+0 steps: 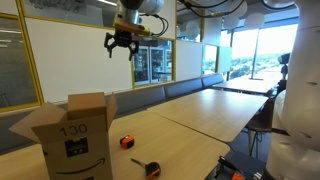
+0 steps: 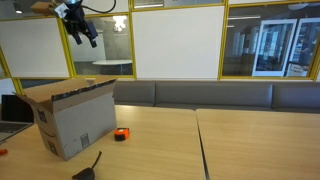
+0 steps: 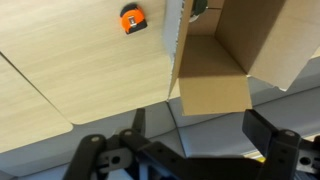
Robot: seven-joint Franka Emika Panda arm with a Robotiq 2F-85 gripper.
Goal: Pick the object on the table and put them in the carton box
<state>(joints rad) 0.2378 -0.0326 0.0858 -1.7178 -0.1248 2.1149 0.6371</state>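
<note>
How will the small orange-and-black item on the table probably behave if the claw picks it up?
The small orange-and-black item looks compact and blocky, so probably rigid, not floppy. It lies flat on the table, so a push would likely slide it, not roll it. It seems tiny beside the carton box, so probably light.

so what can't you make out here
Carton box contents: walls and flaps hide them in both exterior views; the wrist view shows only part of the inside.
Orange-and-black item: looks like a tape measure, but any markings are too small to read in any view.
Black item with orange tip: small and blurred in both exterior views, outside the wrist view.
</note>
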